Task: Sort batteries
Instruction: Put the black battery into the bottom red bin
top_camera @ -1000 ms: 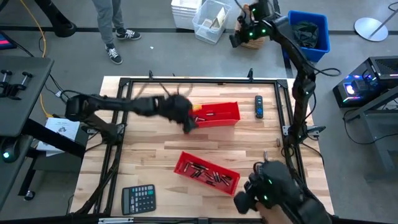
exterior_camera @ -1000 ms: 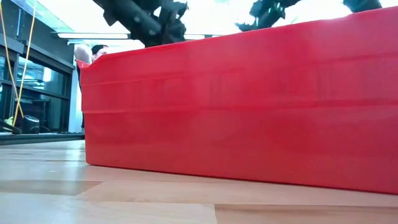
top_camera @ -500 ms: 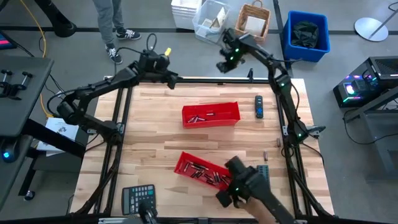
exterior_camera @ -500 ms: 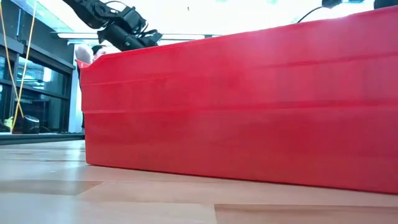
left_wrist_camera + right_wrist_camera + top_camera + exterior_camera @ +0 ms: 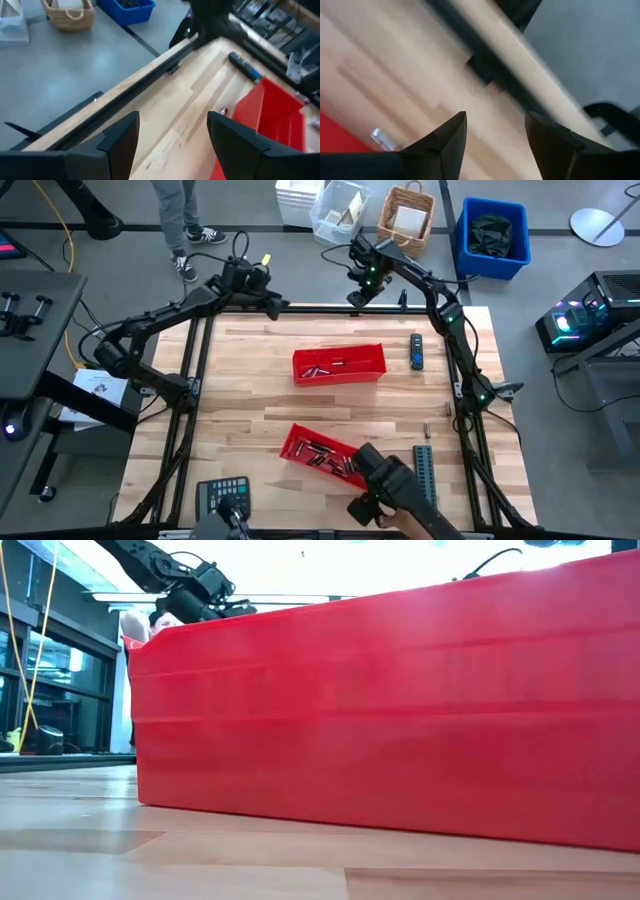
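**Q:** Batteries (image 5: 330,366): where do they lie, reading left to right?

**A:** Most that show lie in two red trays near the middle of the counter (image 5: 240,400). A few are in the far tray (image 5: 340,350). A larger heap (image 5: 325,454) fills the near tray (image 5: 290,442). Neither arm carries one.

**Q:** What has just changed on the left?

**A:** A second ago the left arm was over the far tray. Now the left end effector (image 5: 268,295) hangs above the counter's far rail, left of that tray. Its fingers are spread and nothing is between them.

**Q:** And on the right?

**A:** The right arm was reaching beyond the counter, near the wicker basket (image 5: 405,218). The right end effector (image 5: 356,292) has swung back to the far rail, above the far tray's right half. Its wrist view shows the fingers parted and empty, so it has released.

**Q:** What does this mean for the sorting?

**A:** Probably one delivery cycle has ended. Both end effectors are free for the next pick, most likely from the fuller near tray.
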